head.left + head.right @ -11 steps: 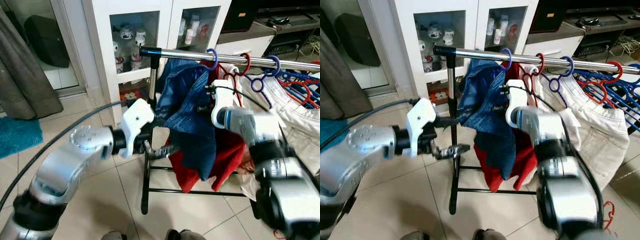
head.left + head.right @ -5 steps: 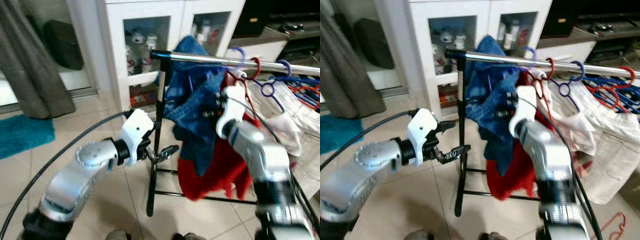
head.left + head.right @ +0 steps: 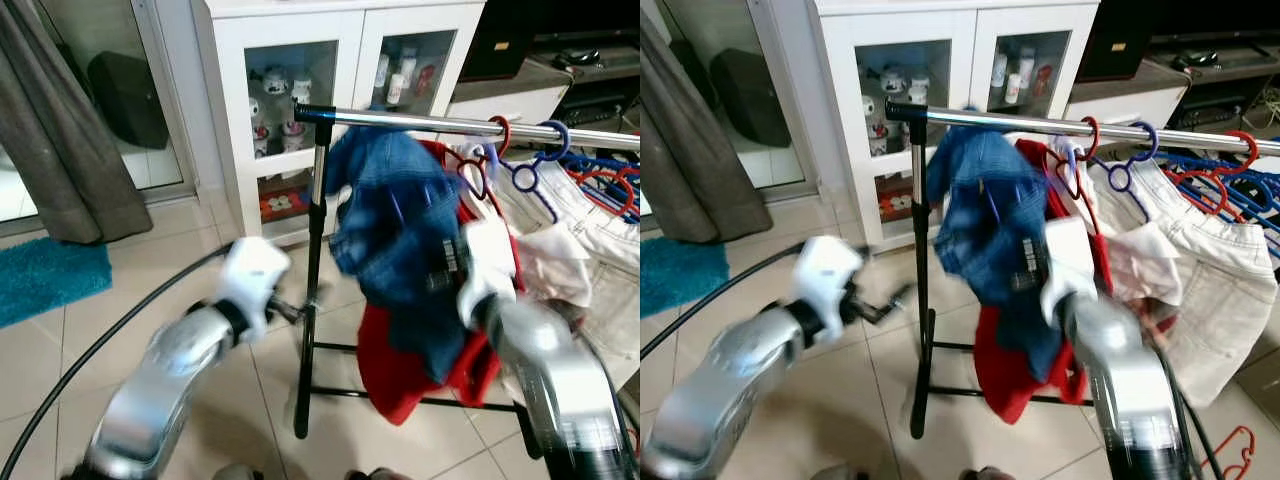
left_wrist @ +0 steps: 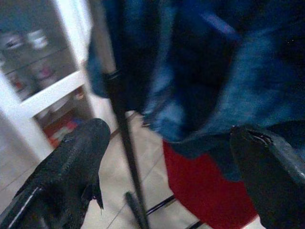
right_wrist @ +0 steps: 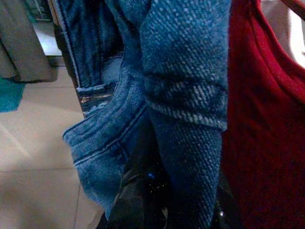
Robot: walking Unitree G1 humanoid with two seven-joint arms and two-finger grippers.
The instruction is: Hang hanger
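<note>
Right hand (image 5: 157,200) buried in blue denim garment (image 3: 400,240) unhooked from rail (image 3: 420,122) — grip undeterminable; left hand (image 4: 167,157) wide — beside stand pole (image 3: 312,270).

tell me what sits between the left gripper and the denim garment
The rack's black upright post stands between the open left gripper and the blue denim garment, seen in the left wrist view; the head views agree, though blurred.

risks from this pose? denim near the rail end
1. The denim garment is bunched near the open end of the rail; its hanger is unhooked, so it could fall.
2. The right pincer is buried in denim, so fabric may snag.
3. The left pincer gapes near the stand's post; it could knock it.
</note>
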